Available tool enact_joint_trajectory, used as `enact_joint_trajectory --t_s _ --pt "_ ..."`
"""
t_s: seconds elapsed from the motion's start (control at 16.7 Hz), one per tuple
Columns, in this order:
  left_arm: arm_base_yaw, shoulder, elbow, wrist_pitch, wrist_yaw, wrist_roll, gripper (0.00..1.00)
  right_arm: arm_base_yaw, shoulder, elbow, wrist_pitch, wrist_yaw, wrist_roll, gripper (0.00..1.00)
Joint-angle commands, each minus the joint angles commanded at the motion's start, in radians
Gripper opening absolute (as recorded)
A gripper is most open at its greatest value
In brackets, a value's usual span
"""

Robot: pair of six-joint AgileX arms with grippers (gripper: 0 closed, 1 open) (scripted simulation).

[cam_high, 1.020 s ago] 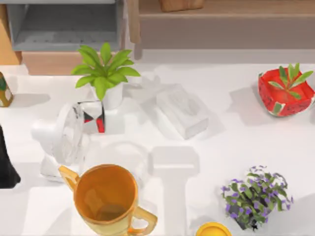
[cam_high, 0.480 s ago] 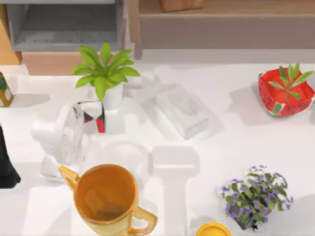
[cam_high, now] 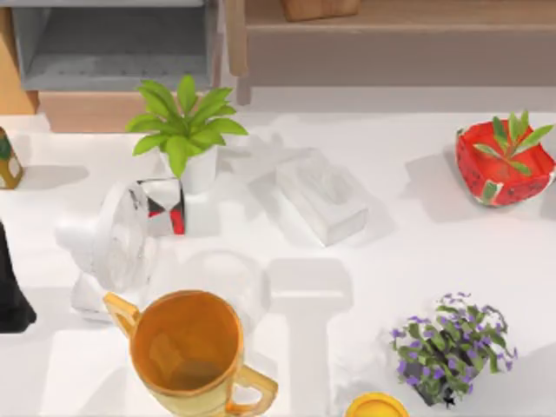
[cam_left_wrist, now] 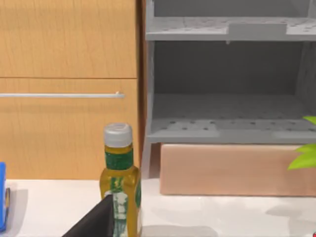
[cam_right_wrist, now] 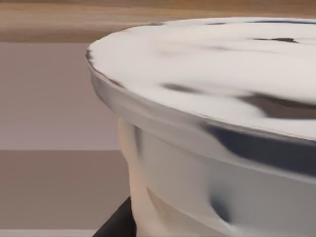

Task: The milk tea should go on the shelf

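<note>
The shelf [cam_high: 130, 52] lines the white worktop's [cam_high: 408, 234] far edge. The milk tea [cam_right_wrist: 212, 138] looms close in the right wrist view. Neither arm's finger state can be told

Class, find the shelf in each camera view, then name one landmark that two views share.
Top view: shelf along the far edge.
Left wrist view: grey compartments behind the bottle.
Right wrist view: probably the brown boards behind the cup.
Shared landmark: the bottle.

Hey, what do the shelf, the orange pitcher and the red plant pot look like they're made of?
Shelf: light wood by its grain, matte, with pale grey inner panels. Orange pitcher: translucent amber, likely glossy plastic or glass; light passes through its wall. Red plant pot: glossy red, probably glazed ceramic, though it could be plastic.
</note>
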Motion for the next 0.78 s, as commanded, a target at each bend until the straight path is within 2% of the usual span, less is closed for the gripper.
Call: enact_joint_trajectory --t_s 0.42,0.78 --pt "0.000 0.000 0.000 0.000 0.000 0.000 1.00 -0.019 -0.085 0.017 -0.008 0.047 -0.047 0.00" --pt "0.000 0.000 0.000 0.000 0.000 0.000 1.00 -0.027 -0.255 0.011 -0.160 0.129 -0.128 0.00"
